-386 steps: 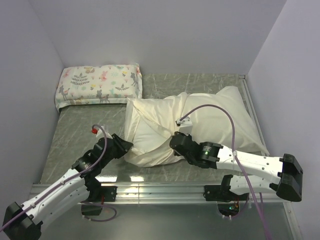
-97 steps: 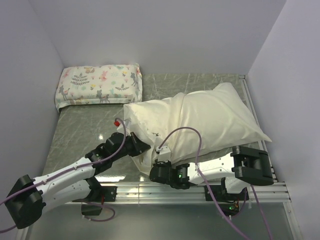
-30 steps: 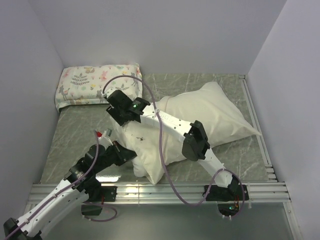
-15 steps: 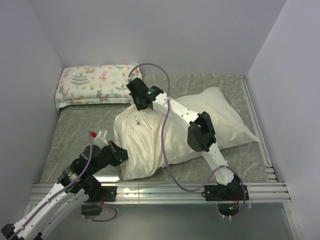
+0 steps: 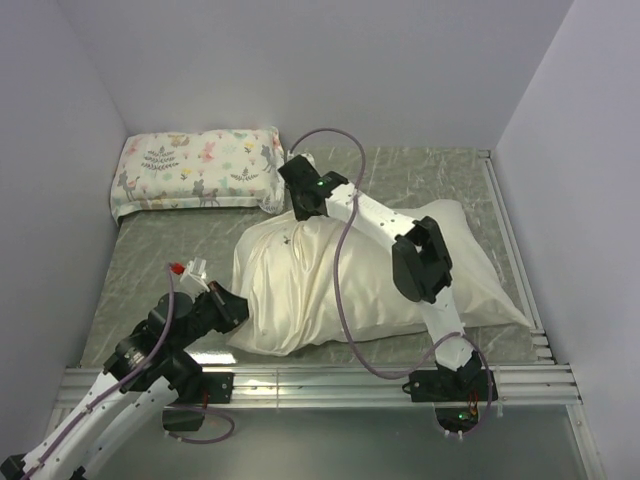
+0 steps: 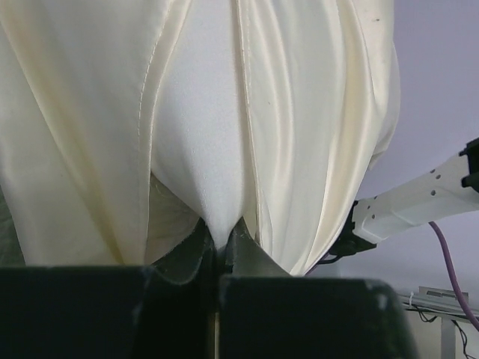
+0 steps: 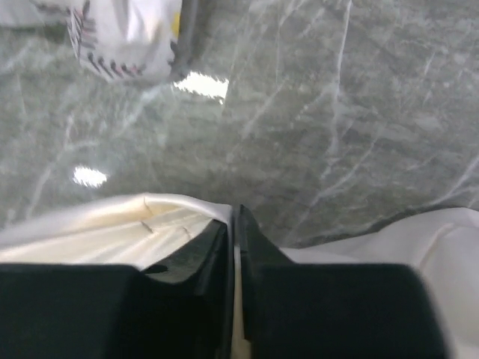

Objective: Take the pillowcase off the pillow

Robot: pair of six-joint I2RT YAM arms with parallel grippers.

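The cream pillowcase [image 5: 380, 275] covers the pillow and lies across the middle of the table. My left gripper [image 5: 236, 311] is at its near-left end. In the left wrist view it [image 6: 219, 238] is shut on a fold of the white pillow [image 6: 198, 142], which shows between parted cream folds of the pillowcase [image 6: 75, 112]. My right gripper [image 5: 304, 208] reaches over to the far-left top of the bundle. In the right wrist view it [image 7: 234, 223] is shut on the pillowcase's edge [image 7: 127, 221]. In the top view the cover hides the pillow.
A small floral-print pillow [image 5: 195, 168] lies at the back left, close behind my right gripper; its corner shows in the right wrist view [image 7: 123, 34]. Grey marble tabletop [image 5: 160, 250], walls on three sides, a metal rail [image 5: 330, 375] along the near edge.
My right gripper has moved right and toward the back, dragging the cover's edge with it. The bundle has shifted right and flattened. My left gripper stays clamped at the near-left end.
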